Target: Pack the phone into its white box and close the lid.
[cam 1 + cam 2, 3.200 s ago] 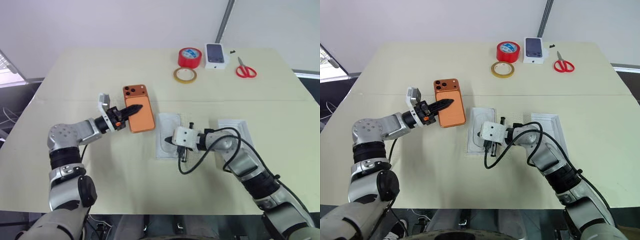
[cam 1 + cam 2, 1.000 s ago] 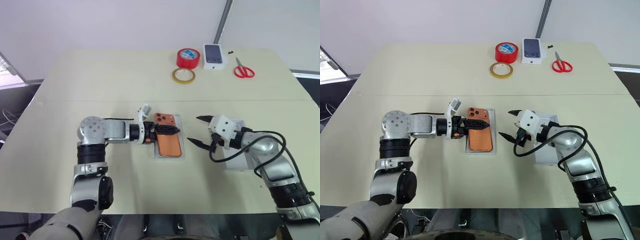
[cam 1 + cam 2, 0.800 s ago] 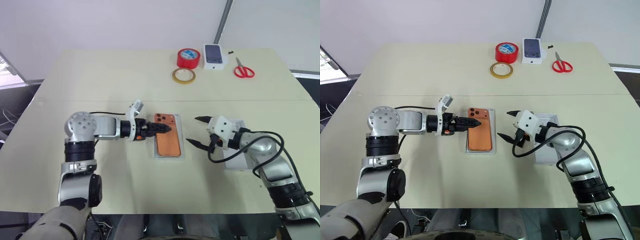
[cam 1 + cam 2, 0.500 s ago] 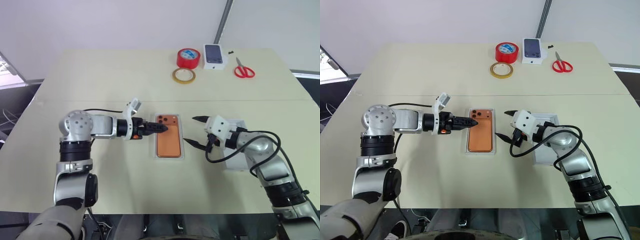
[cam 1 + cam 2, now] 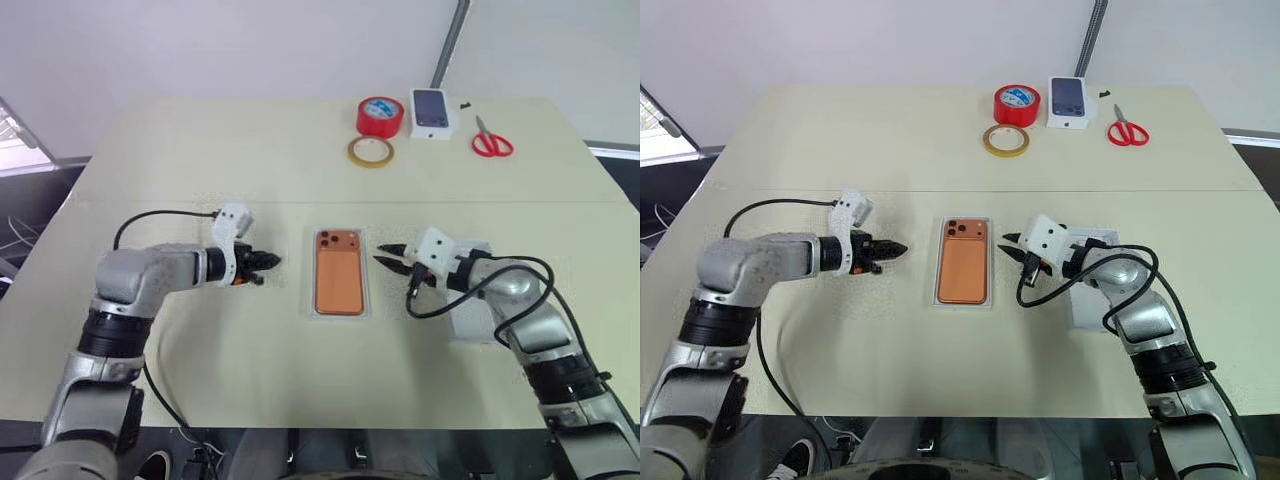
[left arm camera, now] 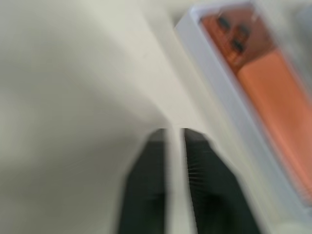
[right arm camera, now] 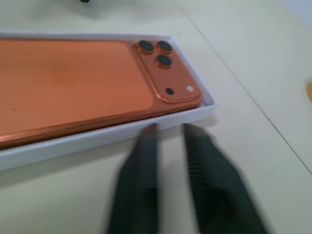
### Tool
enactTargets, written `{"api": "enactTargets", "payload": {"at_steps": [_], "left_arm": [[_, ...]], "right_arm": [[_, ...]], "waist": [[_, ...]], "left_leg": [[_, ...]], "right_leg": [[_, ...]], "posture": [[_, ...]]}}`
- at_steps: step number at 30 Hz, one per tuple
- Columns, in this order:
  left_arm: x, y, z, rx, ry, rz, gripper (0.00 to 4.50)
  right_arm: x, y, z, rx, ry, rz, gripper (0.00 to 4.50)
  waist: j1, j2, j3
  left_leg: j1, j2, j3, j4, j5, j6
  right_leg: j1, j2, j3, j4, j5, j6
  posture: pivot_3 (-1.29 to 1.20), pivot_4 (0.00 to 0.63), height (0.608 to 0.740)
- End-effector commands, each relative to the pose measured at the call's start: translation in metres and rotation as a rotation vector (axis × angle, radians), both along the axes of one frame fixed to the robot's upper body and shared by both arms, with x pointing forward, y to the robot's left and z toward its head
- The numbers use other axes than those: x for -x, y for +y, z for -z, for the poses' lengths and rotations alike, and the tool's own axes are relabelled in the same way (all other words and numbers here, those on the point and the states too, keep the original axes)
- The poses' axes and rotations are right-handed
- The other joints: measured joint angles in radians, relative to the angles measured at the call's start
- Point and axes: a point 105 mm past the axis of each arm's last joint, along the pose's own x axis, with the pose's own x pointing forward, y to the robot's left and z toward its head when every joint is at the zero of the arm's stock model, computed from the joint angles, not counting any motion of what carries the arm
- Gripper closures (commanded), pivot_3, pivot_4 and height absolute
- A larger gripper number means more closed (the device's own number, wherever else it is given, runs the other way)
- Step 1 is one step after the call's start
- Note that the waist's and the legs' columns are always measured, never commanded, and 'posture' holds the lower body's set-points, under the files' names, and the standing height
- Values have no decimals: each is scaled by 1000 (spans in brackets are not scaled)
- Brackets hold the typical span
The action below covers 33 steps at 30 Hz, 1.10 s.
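Phone (image 5: 339,271) flush inside white box (image 5: 339,312), both end effectors (image 5: 895,247) (image 5: 1011,240) partly open, flanking apart.

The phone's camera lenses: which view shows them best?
The right wrist view: the phone lies close up in the white box, its lenses sharp. The left wrist view shows it blurred at an angle. Both eye views show the whole phone from above, with the lenses as small dots.

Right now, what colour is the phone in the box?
Orange, with dark camera lenses. The phone shows best in the right wrist view.
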Motion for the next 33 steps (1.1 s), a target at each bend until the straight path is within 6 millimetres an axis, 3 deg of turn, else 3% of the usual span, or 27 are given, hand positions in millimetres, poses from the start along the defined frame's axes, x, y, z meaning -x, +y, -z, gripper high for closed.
{"api": "enactTargets", "payload": {"at_steps": [1,4,9,15,20,27,33], "left_arm": [[4,-21,-3,-16,-129,146,4500],[10,-41,1,36,-95,207,4500],[18,-91,7,39,-53,357,4500],[34,-154,-3,112,-26,575,4500],[42,-190,-5,137,-18,688,4500],[53,-218,-1,165,4,765,4500],[60,-221,-1,179,6,797,4500]], "right_arm": [[-1,12,3,54,-43,-36,4427],[1,15,12,87,-28,-49,4427],[7,7,3,56,0,-65,4427],[26,-30,2,119,59,-22,4427],[53,-65,8,164,121,55,4427],[76,-95,9,188,150,157,4427],[82,-112,13,236,143,207,4427]], "waist": [[1,0,0],[3,0,0],[9,0,0],[33,0,0],[50,0,0],[47,1,0],[46,1,0]], "left_leg": [[0,0,0,0,0,0],[0,0,0,0,0,1],[-1,0,0,1,-1,3],[-1,0,0,3,-3,6],[-2,-1,0,3,-5,9],[-1,-1,0,3,-7,14],[-1,0,0,3,-7,13]], "right_leg": [[0,0,0,0,0,0],[0,0,0,-1,0,0],[1,0,0,-1,0,0],[5,0,0,-5,0,0],[5,0,0,-9,0,0],[7,1,0,-10,0,1],[7,1,0,-10,0,1]], "posture": [[0,150,740],[0,150,740],[0,150,740],[0,150,740],[0,150,740],[0,150,740],[0,150,740]]}}
